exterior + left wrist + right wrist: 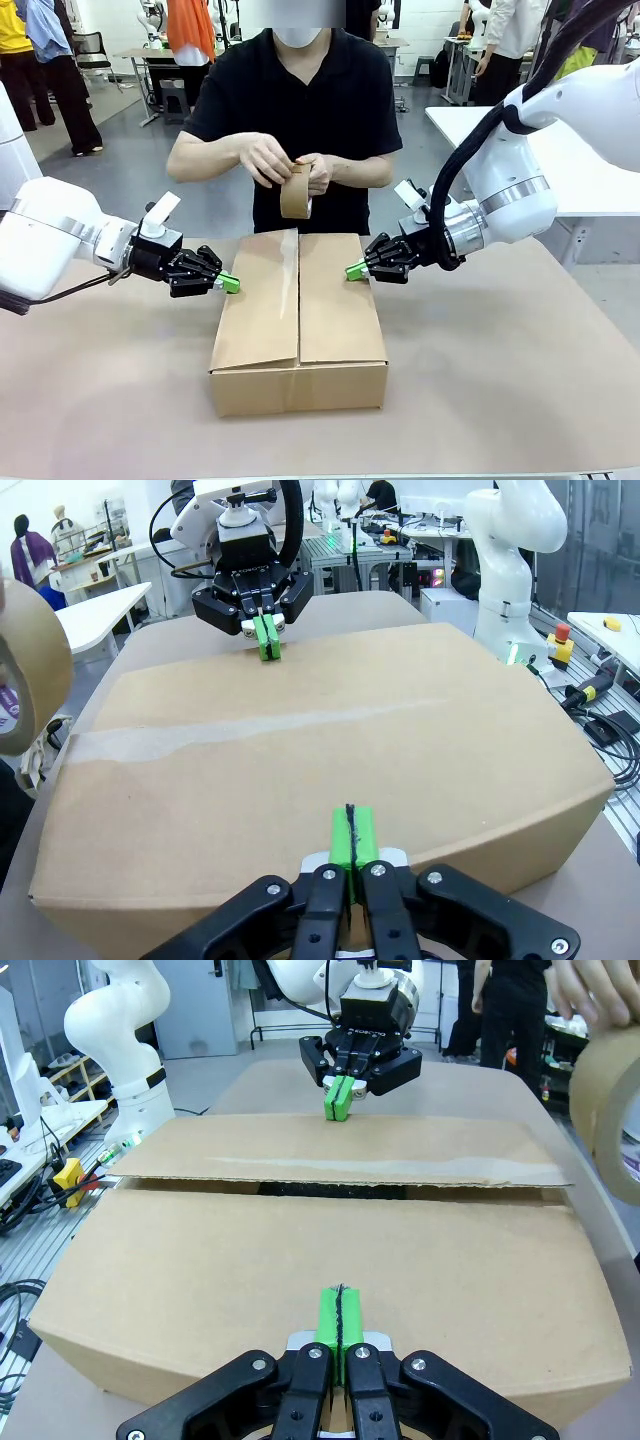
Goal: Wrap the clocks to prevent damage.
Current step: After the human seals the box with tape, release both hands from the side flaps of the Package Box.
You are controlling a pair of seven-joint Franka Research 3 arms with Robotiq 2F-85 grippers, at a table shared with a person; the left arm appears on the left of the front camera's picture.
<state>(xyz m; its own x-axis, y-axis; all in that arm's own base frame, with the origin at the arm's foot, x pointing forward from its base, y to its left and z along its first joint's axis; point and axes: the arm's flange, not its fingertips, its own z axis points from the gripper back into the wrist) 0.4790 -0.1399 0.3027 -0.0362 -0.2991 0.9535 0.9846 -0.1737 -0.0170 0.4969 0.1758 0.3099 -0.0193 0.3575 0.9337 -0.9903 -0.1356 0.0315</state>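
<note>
Now, cardboard box [300,330] flanked by both arms

Both arms reach in low, one from each side of it. The left gripper [230,283] and right gripper [355,270], fingers pressed together, touch its top edges. Behind it, a person's hands [268,158] hold a tape roll [295,192].

The front view looks from the robot's side across the bench [520,390] toward the person [300,110] at the far side, slightly from above, with the box [298,320] in the middle. The left wrist view sits low behind the left jaws, very near the box edge, and faces over the box top to the right jaws. The right wrist view does the same from the opposite side. All three share the box top; both wrist views catch the tape roll [35,650].
</note>
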